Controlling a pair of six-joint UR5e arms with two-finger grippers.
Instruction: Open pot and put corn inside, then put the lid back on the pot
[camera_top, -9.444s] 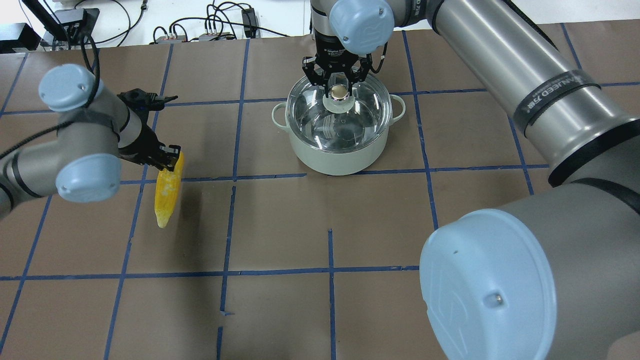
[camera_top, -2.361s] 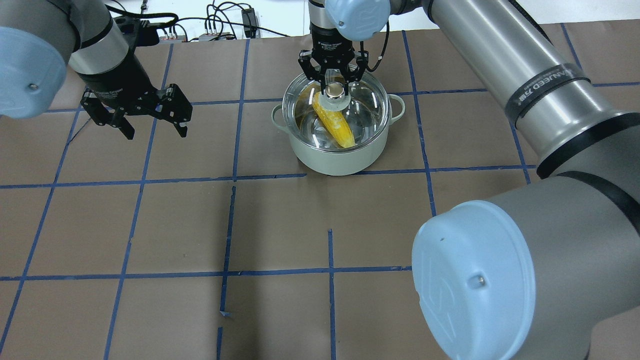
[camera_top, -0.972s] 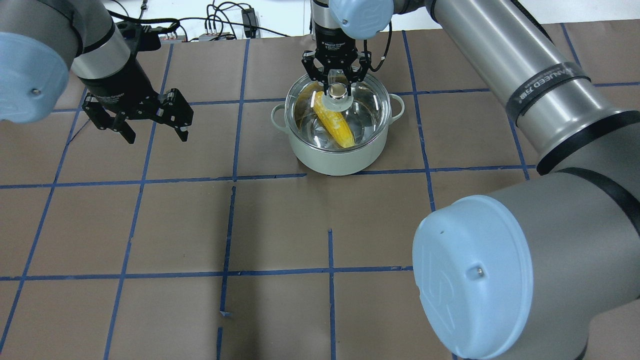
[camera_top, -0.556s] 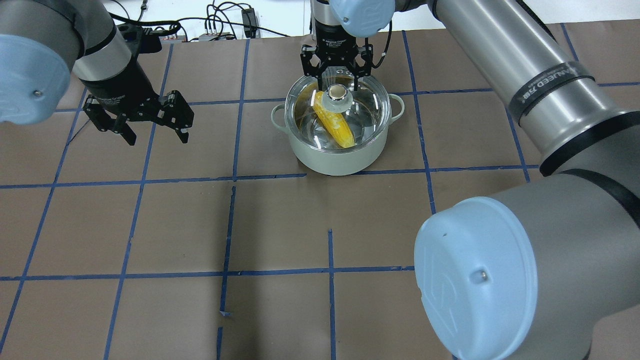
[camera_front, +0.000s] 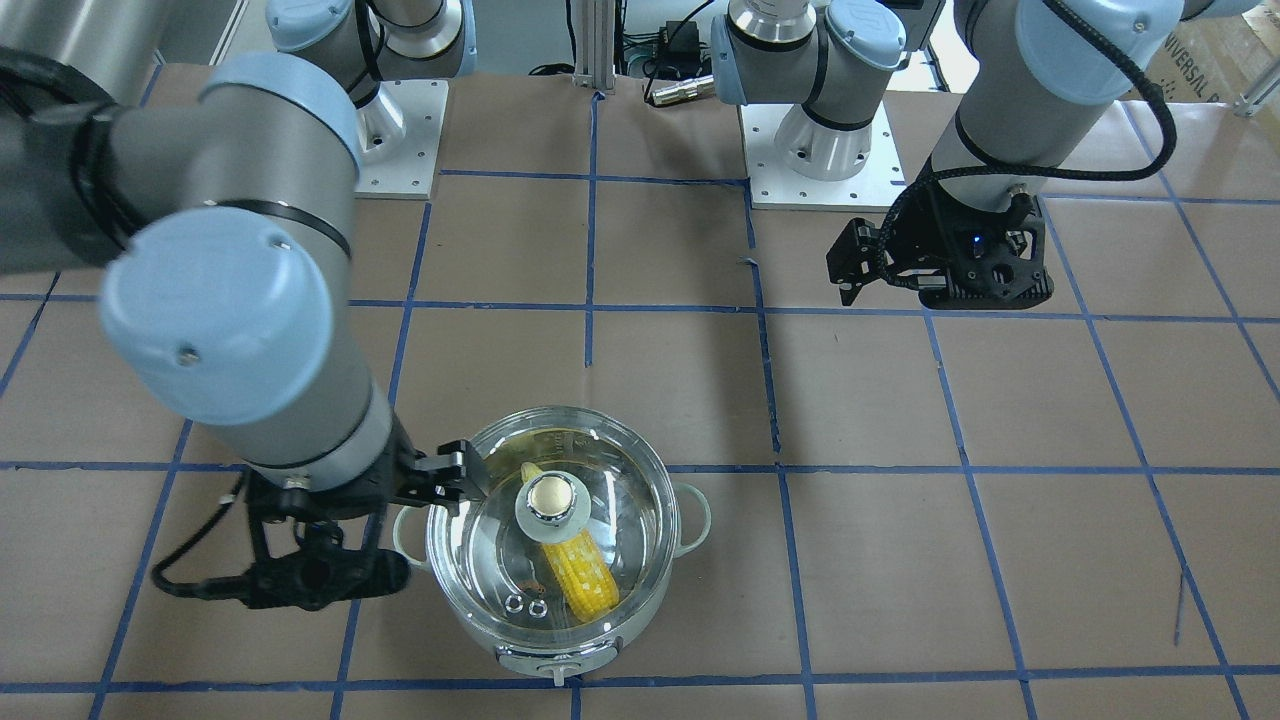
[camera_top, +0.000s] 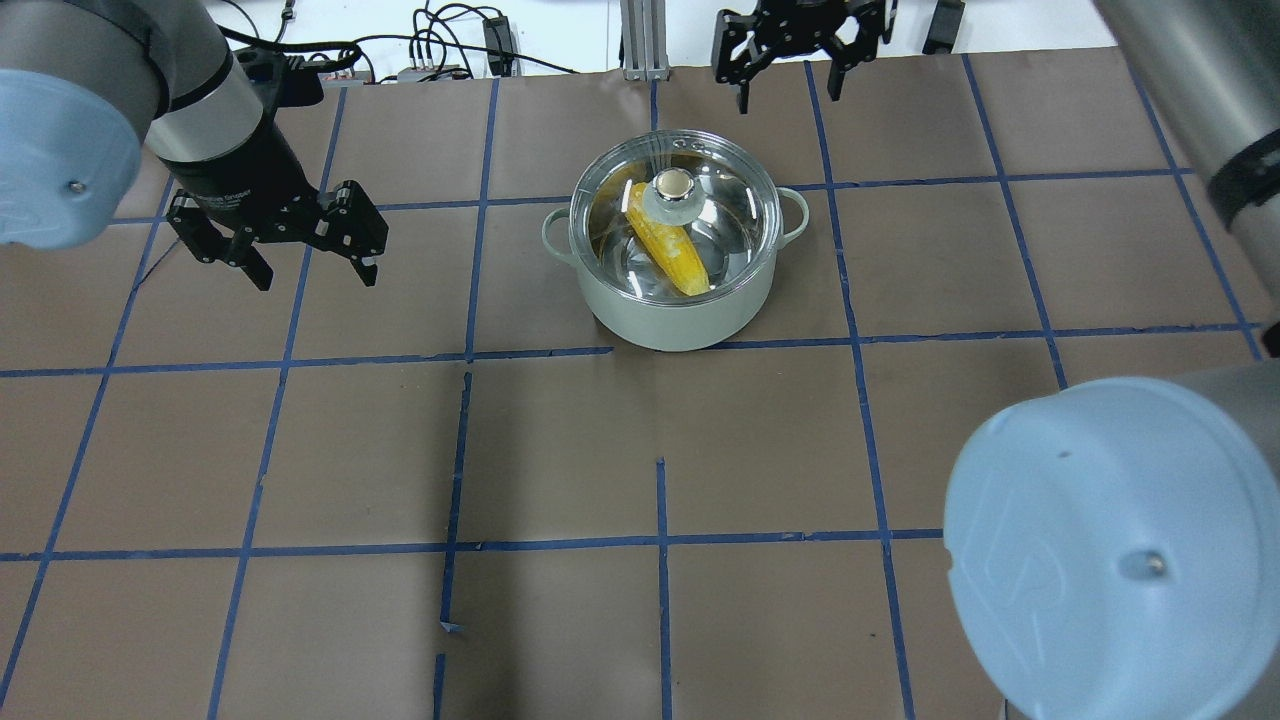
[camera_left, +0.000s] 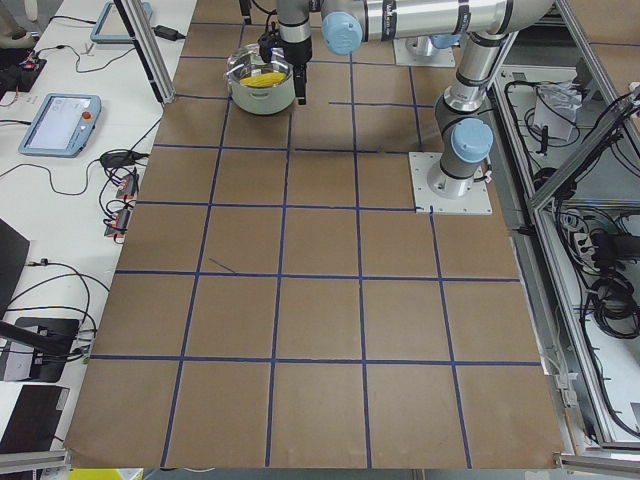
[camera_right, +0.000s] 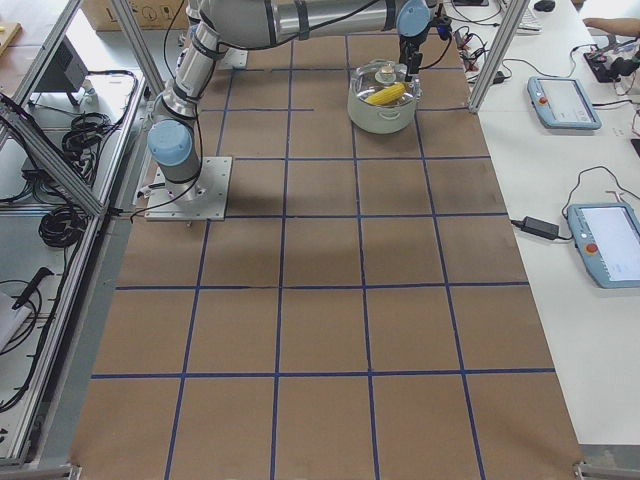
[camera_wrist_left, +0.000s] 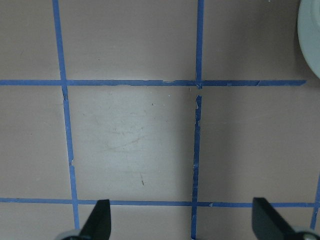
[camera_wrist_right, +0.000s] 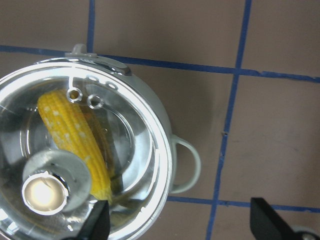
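The pot (camera_top: 680, 320) stands at the far middle of the table with the corn (camera_top: 672, 258) lying inside. The clear glass lid (camera_top: 735, 215) sits on the pot, its gold-capped knob (camera_top: 672, 185) free. My right gripper (camera_top: 790, 85) is open and empty, beyond the pot and a little to its right. Its wrist view shows the lid (camera_wrist_right: 135, 150), the corn (camera_wrist_right: 70, 130) and the knob (camera_wrist_right: 44, 192) below the open gripper (camera_wrist_right: 180, 220). My left gripper (camera_top: 290, 260) is open and empty, well left of the pot. In its wrist view the gripper (camera_wrist_left: 182, 220) is over bare table.
Brown paper with a blue tape grid (camera_top: 660, 545) covers the table. Cables and boxes (camera_top: 430, 55) lie beyond the far edge. My right arm's elbow joint (camera_top: 1100, 560) fills the near right of the overhead view. The pot's edge (camera_wrist_left: 312, 35) shows in the left wrist view.
My right gripper has let go of the lid knob and moved away, back and to the right. The lid stays on the pot. The left gripper has opened and risen.
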